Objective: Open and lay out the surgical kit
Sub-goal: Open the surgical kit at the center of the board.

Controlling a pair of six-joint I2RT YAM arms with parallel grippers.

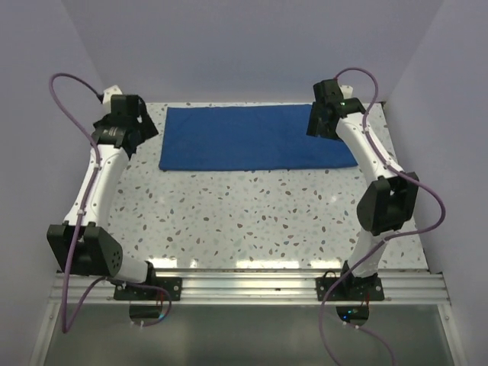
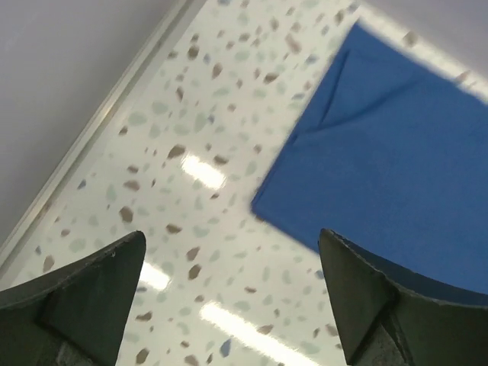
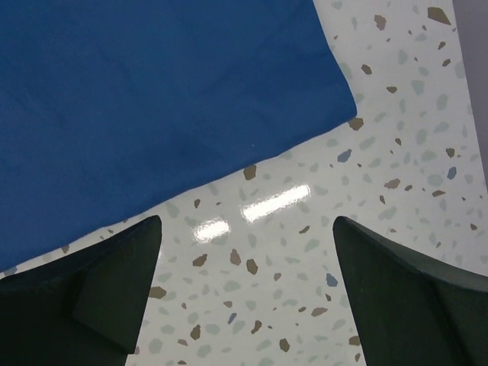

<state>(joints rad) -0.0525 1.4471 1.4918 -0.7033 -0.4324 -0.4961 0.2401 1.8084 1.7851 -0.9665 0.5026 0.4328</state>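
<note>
The royal-blue cloth (image 1: 255, 137) lies flat as a wide rectangle at the back of the speckled table. No steel tray or instruments show in any view. My left gripper (image 1: 143, 124) hovers just left of the cloth's left edge; its fingers (image 2: 84, 297) stand wide apart over bare table, with the cloth's left corner (image 2: 389, 168) to the right. My right gripper (image 1: 319, 122) hovers over the cloth's right end; its fingers (image 3: 404, 297) stand wide apart over bare table beside the cloth's corner (image 3: 168, 99). Both hold nothing.
The speckled table (image 1: 252, 221) is boxed in by pale walls at the back and both sides. A metal rail (image 1: 252, 286) carrying the arm bases runs along the near edge. A pale wall strip (image 2: 84, 145) shows left of the left gripper.
</note>
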